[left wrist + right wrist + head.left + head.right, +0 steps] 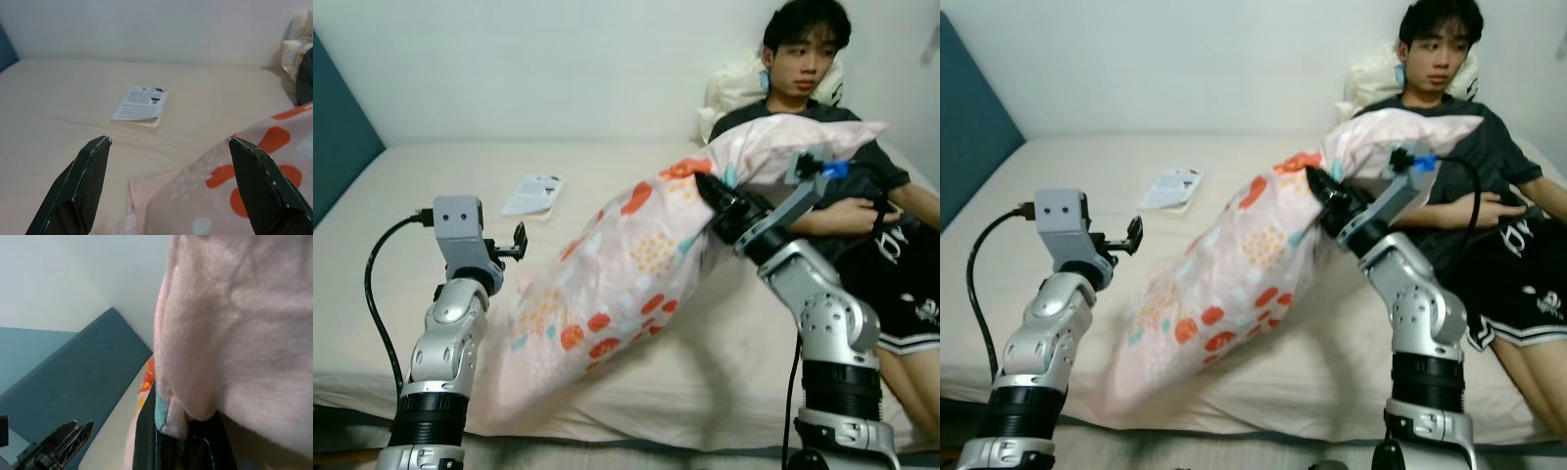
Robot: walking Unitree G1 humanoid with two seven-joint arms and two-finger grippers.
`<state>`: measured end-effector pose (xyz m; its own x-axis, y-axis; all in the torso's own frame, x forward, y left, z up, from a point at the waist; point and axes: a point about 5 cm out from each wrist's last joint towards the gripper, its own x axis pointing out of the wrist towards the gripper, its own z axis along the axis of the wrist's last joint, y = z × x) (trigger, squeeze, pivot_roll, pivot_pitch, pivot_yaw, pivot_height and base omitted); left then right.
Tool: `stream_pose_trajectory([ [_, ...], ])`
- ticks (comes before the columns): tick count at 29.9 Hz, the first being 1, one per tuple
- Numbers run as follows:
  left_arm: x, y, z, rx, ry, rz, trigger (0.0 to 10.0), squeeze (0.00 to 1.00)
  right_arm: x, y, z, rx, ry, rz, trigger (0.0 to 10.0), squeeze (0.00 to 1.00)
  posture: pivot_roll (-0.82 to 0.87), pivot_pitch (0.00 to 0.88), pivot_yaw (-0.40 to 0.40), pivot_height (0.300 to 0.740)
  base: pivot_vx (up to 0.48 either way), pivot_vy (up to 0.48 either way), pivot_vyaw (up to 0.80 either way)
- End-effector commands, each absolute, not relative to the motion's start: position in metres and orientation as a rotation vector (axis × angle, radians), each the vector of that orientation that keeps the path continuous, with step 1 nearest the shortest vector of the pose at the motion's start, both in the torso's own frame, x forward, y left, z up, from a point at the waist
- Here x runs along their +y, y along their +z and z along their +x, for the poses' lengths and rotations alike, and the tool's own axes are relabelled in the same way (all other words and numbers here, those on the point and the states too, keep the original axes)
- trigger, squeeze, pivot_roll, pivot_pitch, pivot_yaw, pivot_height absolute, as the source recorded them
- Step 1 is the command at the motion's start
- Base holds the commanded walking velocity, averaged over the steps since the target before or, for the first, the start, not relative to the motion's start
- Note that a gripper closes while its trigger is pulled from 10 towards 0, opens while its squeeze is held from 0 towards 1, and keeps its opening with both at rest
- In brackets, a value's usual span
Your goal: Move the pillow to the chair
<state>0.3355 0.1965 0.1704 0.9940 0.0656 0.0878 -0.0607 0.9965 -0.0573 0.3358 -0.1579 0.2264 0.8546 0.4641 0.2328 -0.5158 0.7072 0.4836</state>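
- Right hand [713, 192], seen from the left eye, pinches the long pale-pink pillow with red and orange floral print [626, 264]; its far end is lifted and its near end droops onto the beige bed [440, 186], left of a reclining person in a dark T-shirt [862, 176].
- Left hand [1133, 235], in the right eye view, is raised beside the pillow, near a thin white booklet [1172, 188].
- Left wrist view: black fingers [80, 181] spread wide, holding nothing.
- Right wrist view: pillow fabric [234, 333] clamped close up.
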Motion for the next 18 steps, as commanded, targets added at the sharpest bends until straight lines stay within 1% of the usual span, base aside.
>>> stream_pose_trajectory([
  [1,0.199,0.166,0.333,-0.066,0.08,-0.051,10.0,0.0,-0.15,0.244,0.331,-0.17,0.603,0.554,0.0,0.0,-0.08,0.0,0.059,0.67,0.0,0.0,0.0],
  [3,0.199,0.166,0.335,-0.051,0.089,-0.046,10.0,0.0,-0.149,0.243,0.331,-0.164,0.602,0.557,0.0,0.0,-0.08,0.0,0.058,0.685,-0.48,0.0,0.0],
  [6,0.199,0.166,0.335,-0.051,0.089,-0.046,10.0,0.0,-0.149,0.243,0.331,-0.163,0.602,0.558,0.0,0.0,-0.08,0.0,0.058,0.69,-0.48,0.0,0.0],
  [8,0.199,0.164,0.334,-0.047,0.089,-0.046,10.0,0.0,-0.148,0.242,0.33,-0.16,0.598,0.557,0.0,0.0,-0.08,0.0,0.057,0.705,-0.48,0.0,0.0],
  [11,0.198,0.164,0.333,-0.054,0.083,-0.044,10.0,0.0,-0.147,0.241,0.329,-0.158,0.592,0.557,0.0,0.0,-0.08,0.0,0.057,0.715,-0.48,0.0,0.0],
  [15,0.195,0.162,0.331,-0.058,0.075,-0.035,10.0,0.0,-0.149,0.236,0.328,-0.162,0.567,0.553,0.0,0.0,-0.08,0.0,0.054,0.73,0.0,0.0,0.0],
  [18,0.192,0.16,0.328,-0.058,0.068,-0.028,10.0,0.0,-0.15,0.232,0.326,-0.157,0.555,0.551,0.0,0.0,-0.08,0.0,0.05,0.73,0.0,0.0,0.0],
])
